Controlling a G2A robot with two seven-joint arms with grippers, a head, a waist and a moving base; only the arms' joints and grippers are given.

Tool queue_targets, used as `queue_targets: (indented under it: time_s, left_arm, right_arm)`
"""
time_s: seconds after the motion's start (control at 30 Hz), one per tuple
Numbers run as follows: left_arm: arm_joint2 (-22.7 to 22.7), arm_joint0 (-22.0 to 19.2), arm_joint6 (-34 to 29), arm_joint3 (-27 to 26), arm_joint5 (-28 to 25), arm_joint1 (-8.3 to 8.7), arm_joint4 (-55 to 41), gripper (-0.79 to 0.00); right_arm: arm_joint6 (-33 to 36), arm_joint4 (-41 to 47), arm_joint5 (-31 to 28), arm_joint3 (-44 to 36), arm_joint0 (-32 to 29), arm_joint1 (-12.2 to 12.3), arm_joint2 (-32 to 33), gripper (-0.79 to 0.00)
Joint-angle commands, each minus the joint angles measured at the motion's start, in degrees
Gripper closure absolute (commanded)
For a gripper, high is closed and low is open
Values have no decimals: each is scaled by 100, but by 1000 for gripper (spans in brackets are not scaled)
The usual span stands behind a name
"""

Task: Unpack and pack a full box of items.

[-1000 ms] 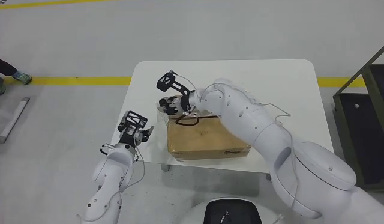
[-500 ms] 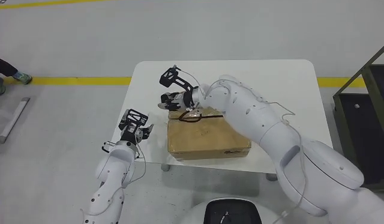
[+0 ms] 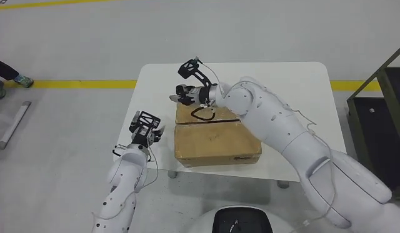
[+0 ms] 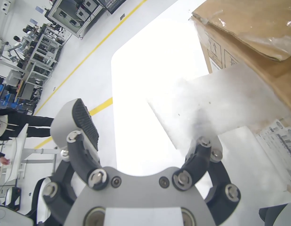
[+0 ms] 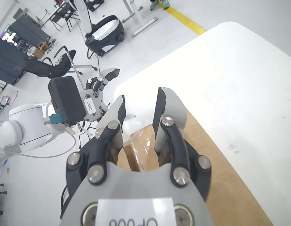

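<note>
The bench (image 3: pixel 287 83) carries a closed cardboard box (image 3: pixel 215 139). We judge it stiff, heavy if full, its tape slick; grip a flap edge. The right claw (image 5: pixel 139 99), half open and empty, hovers over its far corner; the left claw (image 3: pixel 148 122), wide, sits beside it.

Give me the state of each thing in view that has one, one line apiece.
Brown cardboard box: flaps down, upright on the white table, clear tape crinkled at one corner.
Left pincer: open, empty, beside the box.
Right pincer: open, empty, above a corner of the box.
</note>
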Motion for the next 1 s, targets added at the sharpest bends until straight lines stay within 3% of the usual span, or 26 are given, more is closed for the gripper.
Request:
queue_targets:
  time_s: [0.0, 0.1, 0.13, 0.17, 0.37, 0.63, 0.97]
  left_arm:
    - [17, -59, 46, 28, 151, -27, -132, -785]
    - [46, -115, 88, 68, 248, -56, -244, -785]
    - [52, -129, 123, 79, 259, -67, -329, -785]
    - [53, -145, 148, 90, 265, -73, -356, -785]
    - [71, -135, 365, 34, 263, -102, -475, -785]
    - [111, -148, 439, -156, 245, -132, -458, -785]
    - [180, -231, 327, -605, 285, -195, -677, -785]
  right_arm:
    - [-51, -170, 350, -394, -284, 141, 196, -280]
    - [-162, -598, 945, -1099, -791, 337, 445, -222]
    - [-232, -768, 1150, -1384, -985, 401, 536, -139]
    - [-283, -946, 1377, -1669, -1189, 465, 631, 0]
    - [-570, -1609, 2501, -3533, -2542, 761, 1268, 0]
    - [-570, -1609, 2501, -3533, -2542, 761, 1268, 0]
    - [-1133, -2101, 2792, -4073, -3358, 882, 1587, 0]
